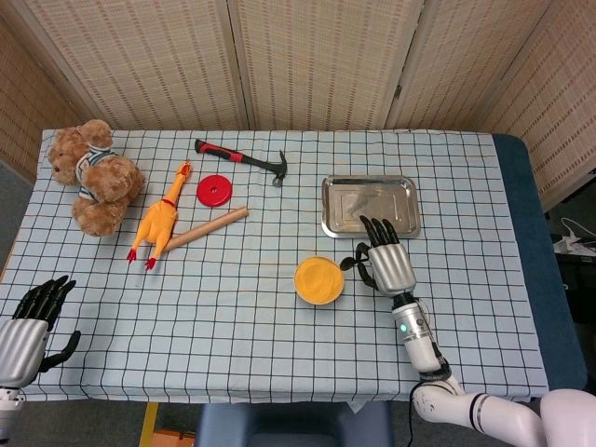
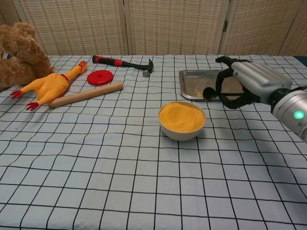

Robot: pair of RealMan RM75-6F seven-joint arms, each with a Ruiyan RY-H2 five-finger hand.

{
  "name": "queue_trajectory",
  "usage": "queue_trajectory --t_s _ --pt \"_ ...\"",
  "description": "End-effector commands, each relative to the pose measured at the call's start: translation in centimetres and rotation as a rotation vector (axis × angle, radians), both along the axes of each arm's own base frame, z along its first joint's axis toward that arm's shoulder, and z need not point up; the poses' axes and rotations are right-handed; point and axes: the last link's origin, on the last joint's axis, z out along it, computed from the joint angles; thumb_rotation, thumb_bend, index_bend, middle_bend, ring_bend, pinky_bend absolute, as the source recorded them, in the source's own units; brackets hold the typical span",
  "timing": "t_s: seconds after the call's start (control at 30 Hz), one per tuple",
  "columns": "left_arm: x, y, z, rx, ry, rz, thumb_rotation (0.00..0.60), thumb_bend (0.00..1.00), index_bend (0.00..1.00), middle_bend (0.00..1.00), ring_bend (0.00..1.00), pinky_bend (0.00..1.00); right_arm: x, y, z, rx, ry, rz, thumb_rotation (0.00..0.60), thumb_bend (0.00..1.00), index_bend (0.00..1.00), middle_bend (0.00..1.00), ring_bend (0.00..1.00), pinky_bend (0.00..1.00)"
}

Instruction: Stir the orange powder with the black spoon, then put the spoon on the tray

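Orange powder [image 2: 182, 116], black spoon [image 2: 209, 94]

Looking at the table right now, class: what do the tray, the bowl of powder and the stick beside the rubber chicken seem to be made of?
Tray: probably polished metal, silvery with mirror-like reflections.
Bowl: a smooth cream wall, ceramic or plastic; the look leaves it open.
Powder: fine matte orange grains, heaped level.
Stick: likely bare wood, pale tan and unglossy.
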Motion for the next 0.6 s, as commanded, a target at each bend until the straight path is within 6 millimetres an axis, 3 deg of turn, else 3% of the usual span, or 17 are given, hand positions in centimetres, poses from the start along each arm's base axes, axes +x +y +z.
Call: queue_trajectory --t_s 0.03,0.3,0.6 --pt "0.0 0.0 0.1 0.003 -0.002 0.0 0.6 0.41 0.0 0.0 0.0 0.09 1.5 -0.4 -1.0 -0.006 0.025 0.037 0.6 0.44 0.67 0.01 0.0 0.0" --pt "-0.1 -0.1 0.5 0.009 -0.016 0.0 0.6 0.41 0.0 0.0 0.0 0.09 3.8 -0.8 -3.4 -0.001 0.073 0.095 0.6 0.44 0.67 0.02 0.0 0.0" --pt "-0.1 -0.1 0.7 0.007 -0.026 -0.006 0.6 0.41 0.0 0.0 0.0 0.09 4.5 -0.2 -5.0 0.024 0.129 0.13 0.6 0.43 0.65 0.02 0.0 0.0"
